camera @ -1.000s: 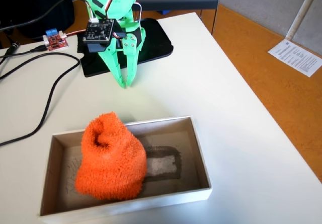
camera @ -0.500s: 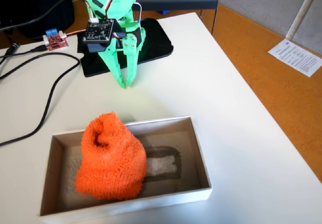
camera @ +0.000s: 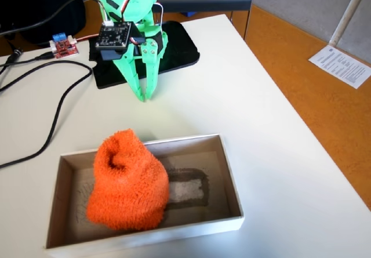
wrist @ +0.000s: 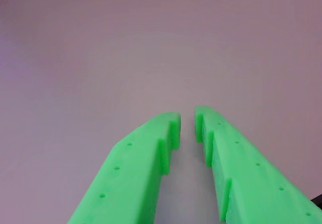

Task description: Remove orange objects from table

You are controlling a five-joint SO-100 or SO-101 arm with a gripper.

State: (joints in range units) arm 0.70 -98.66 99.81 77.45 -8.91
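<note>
The orange fuzzy bundle (camera: 128, 182) lies inside the shallow white cardboard box (camera: 232, 180) at the front of the fixed view, against the box's left half. It does not show in the wrist view. My green gripper (camera: 146, 97) hangs over the white table (camera: 232, 84) behind the box, tips pointing down, apart from the bundle. In the wrist view the gripper (wrist: 187, 121) shows two green fingers with a narrow gap between the tips and nothing held, above bare tabletop (wrist: 151, 43).
A black pad (camera: 179, 49) lies under the arm's base at the back. A small red circuit board (camera: 62, 46) and black cables (camera: 55, 116) lie at the back left. The table's right edge (camera: 301, 116) drops to an orange floor with a paper sheet (camera: 343, 65).
</note>
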